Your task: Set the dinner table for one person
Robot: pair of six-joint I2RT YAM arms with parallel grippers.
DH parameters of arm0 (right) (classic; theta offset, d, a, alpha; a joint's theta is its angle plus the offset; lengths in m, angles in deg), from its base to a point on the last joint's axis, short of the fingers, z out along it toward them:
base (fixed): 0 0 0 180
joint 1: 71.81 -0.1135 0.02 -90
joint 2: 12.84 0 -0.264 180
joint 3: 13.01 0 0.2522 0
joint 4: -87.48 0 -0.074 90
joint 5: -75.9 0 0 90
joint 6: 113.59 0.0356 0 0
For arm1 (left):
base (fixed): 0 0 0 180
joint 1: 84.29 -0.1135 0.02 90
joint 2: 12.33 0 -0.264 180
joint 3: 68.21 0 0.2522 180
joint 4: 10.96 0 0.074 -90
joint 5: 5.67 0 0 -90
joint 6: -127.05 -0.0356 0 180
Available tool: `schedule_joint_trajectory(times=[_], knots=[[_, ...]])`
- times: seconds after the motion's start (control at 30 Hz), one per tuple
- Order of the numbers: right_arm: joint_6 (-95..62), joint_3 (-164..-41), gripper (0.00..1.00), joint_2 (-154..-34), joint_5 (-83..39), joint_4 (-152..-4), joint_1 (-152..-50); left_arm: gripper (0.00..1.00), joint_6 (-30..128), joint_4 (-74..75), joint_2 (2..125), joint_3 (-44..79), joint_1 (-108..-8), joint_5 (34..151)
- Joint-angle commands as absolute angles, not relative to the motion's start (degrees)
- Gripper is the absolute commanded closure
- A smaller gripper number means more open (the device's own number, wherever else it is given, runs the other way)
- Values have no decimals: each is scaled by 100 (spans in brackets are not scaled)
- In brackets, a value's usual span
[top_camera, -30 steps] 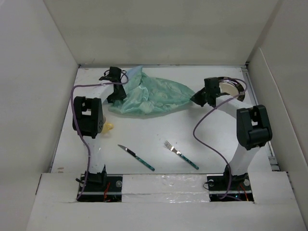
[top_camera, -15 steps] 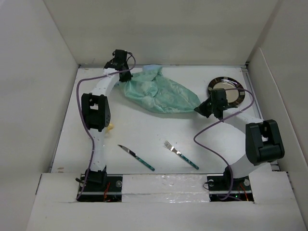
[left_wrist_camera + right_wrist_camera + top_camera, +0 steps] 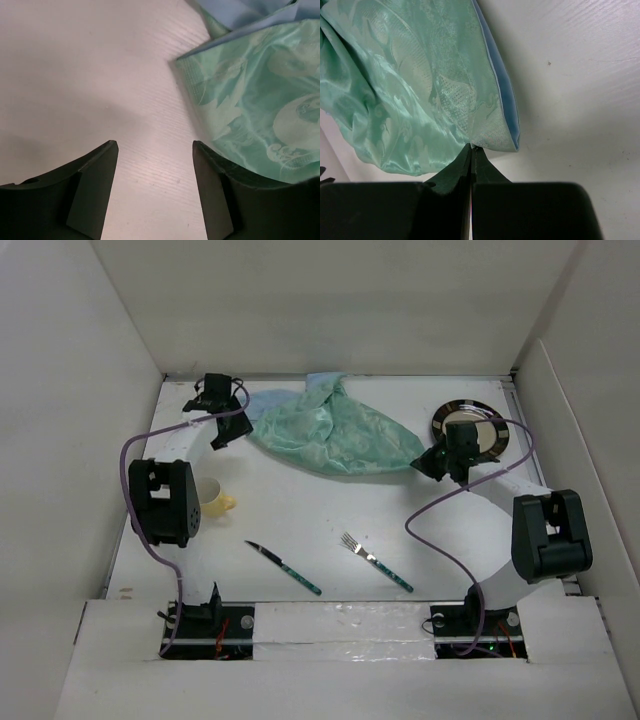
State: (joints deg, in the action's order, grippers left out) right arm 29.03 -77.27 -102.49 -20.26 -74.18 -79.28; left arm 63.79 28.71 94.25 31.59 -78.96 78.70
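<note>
The surface (image 3: 300,510), a broad white square walled on three sides, carried everything, and the coming move turned on the mint-green cloth (image 3: 330,435) bunched along its far edge, with its long axis running from the far left corner toward the right edge. The right hand (image 3: 425,464) was pinched tight on the cloth's right-hand corner. In the right wrist view its jaws met with no gap on the tip of the fabric, where the blue underside showed along the hem. The left hand (image 3: 220,430) hovered near the far left corner with its jaws spread wide and nothing between them. In the left wrist view the cloth's free corner lay just beside the right finger (image 3: 215,195) and apart from the gap, toward the right edge. That arm was plainly the nearer one to the loose end, so it would probably have to shift toward the right edge to take the corner and let the cloth be spread. A shiny plate (image 3: 470,428) sat near the far right corner, just behind the right hand, close enough to be knocked if that arm swung back. A yellow mug (image 3: 212,496) stood by the left edge, beside the left arm's elbow. A knife (image 3: 285,567) and a fork (image 3: 376,562) lay side by side toward the near edge, well apart from the cloth.
</note>
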Motion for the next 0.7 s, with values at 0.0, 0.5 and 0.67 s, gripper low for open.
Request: schedule_joint_trajectory(times=[0.0,0.5,0.67], knots=[[2695,-8003,100,-10302,-2192,-7567,-7885,39,6894,2372,9268,2799,-7805,8212],[2686,-7827,100,-10188,-2377,-7620,-7885,49,7467,2775,10895,4082,-7752,8109],[2748,-7862,100,-10144,-2395,-7638,-7832,55,7502,2644,11115,4090,-7752,8011]])
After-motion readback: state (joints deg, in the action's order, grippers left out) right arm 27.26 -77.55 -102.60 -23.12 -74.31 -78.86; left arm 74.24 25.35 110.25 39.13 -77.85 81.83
